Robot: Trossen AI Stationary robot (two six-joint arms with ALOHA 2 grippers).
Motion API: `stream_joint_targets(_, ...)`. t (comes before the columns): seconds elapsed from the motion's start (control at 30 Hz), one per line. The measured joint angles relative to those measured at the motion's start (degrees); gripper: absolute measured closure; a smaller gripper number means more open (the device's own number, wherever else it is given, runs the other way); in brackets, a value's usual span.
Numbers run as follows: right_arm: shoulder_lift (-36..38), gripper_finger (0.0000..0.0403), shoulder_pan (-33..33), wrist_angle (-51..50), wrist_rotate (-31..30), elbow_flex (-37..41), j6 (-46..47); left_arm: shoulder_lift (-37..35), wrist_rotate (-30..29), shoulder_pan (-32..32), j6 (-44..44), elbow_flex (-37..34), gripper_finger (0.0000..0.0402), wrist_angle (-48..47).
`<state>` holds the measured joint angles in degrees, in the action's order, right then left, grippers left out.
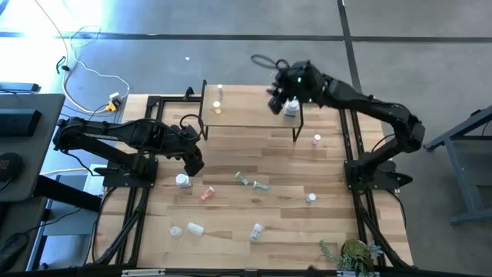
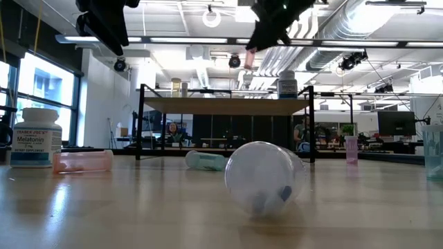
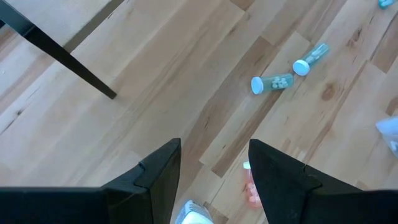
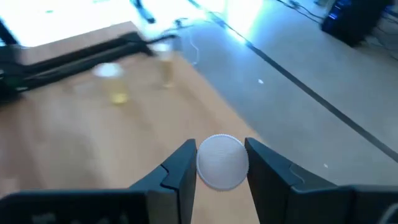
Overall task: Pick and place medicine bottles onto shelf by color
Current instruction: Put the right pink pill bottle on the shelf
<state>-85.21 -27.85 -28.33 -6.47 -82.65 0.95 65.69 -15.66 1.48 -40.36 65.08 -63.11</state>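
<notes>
The right hand [image 1: 278,98] hangs over the right end of the shelf [image 1: 250,115], pinching a white-capped bottle [image 4: 222,161] by its sides, cap toward the wrist camera; in the low view its body looks pink. A white jar [image 1: 291,108] already stands just beside it, while 2 yellowish bottles [image 1: 218,102] sit at the shelf's far left end, so colors seem grouped by end. The left hand [image 1: 195,163] hovers spread above the worktop [image 1: 231,223], near a white jar [image 1: 182,181] and an orange bottle [image 1: 207,194], probably its next pick.
</notes>
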Motion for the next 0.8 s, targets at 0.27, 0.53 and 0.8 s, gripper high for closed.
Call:
stream_joint_targets(0.27, -2.90, 0.0293, -8.67, -3.17, 4.04, -0.07, -4.33, -0.02, 0.00, 0.00, -0.61, 0.00, 0.0222, 0.10)
stream_joint_targets(0.53, -6.84, 0.0293, -10.06, -6.43, 6.09, -0.04, -8.83, -0.02, 0.00, 0.11, -4.43, 0.00, 0.0222, 0.26)
stream_joint_targets(0.8, -7.92, 0.0293, -10.08, -7.18, 5.86, -0.04, -10.45, -0.02, -0.07, 0.11, -5.78, 0.00, 0.0222, 0.26)
